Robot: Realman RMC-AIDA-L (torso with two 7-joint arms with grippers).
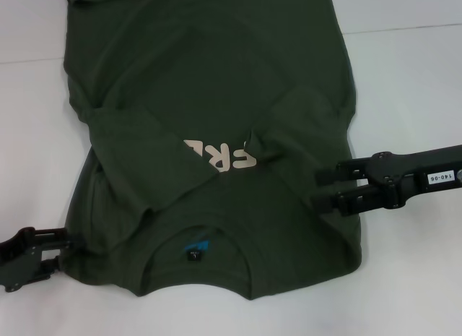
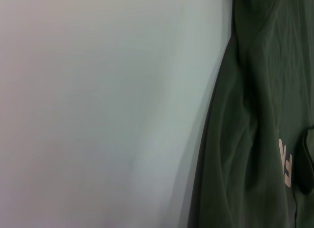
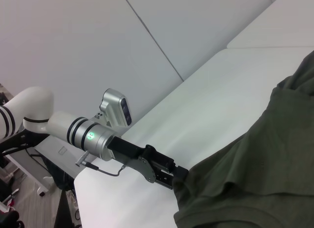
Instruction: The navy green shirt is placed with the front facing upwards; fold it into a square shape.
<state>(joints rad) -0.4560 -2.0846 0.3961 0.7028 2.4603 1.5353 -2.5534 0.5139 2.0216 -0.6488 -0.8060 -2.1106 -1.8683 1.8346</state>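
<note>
**Shirt half-folded, a claw at each side**

Your shirt (image 1: 209,119) lies flat on the white counter (image 1: 404,61), collar toward the robot, the blue label (image 1: 196,247) showing inside the neck. The sleeve on the robot's left is folded in across the chest and hides part of the cream print (image 1: 225,154); the sleeve on the right is folded in as well, its edge reaching the print from the other side.

Your left claw (image 1: 59,251) sits low at the shirt's near left edge, by the shoulder. In the right wrist view its tip (image 3: 177,178) meets the cloth edge, and the claw is partly open.

Your right claw (image 1: 323,188) reaches in over the shirt's right side, near the collar. Its two fingers (image 1: 339,170) lie apart, one above the other, with nothing seen between them.
</note>
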